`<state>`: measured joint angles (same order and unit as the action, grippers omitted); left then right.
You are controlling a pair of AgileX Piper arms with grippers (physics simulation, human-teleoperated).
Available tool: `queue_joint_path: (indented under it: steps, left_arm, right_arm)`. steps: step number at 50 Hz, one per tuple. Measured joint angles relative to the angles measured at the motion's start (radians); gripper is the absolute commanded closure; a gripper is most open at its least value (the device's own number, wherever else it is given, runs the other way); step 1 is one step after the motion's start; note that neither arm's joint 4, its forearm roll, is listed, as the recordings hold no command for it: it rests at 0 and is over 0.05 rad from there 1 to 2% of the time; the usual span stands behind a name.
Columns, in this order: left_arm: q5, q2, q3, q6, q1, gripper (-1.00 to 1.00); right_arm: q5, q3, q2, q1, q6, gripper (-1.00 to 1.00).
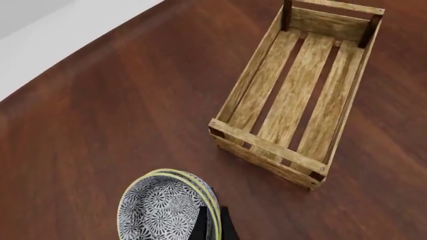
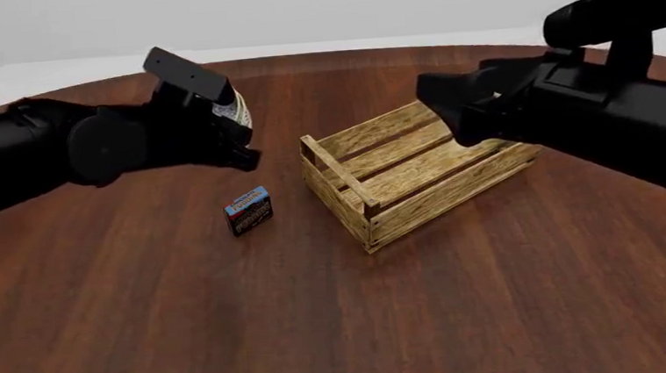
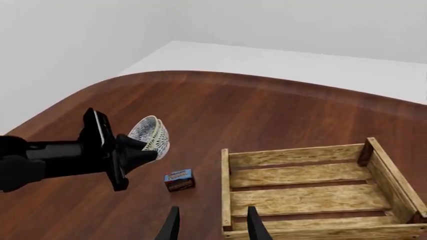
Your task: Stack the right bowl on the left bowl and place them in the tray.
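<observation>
Left hand (image 3: 143, 150) raised, clamped shut — right hand (image 3: 212, 227) spread, aloft

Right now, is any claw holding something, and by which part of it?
The left claw holds the stacked bowls by their rim, lifted above the table. The right claw is open and empty.

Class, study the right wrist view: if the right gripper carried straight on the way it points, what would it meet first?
Probably the near rim of the wooden crate, which lies just ahead of the open right gripper. Depth is unclear, so it might touch the table beside the rim first.
</observation>
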<state>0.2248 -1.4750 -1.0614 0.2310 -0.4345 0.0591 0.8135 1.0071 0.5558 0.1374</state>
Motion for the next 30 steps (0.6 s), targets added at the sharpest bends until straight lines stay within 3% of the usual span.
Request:
queue_joint_path:
  steps: [15,30]
  left_arm:
    - [0.011,-0.015,-0.038,0.001,-0.030,1.00]
    - [0.015,-0.012,-0.052,0.007,-0.044,1.00]
  right_arm:
    - [0.010,0.005,-0.020,-0.048,-0.022,-1.00]
    - [0.043,0.011,-0.075,-0.149,-0.054,-1.00]
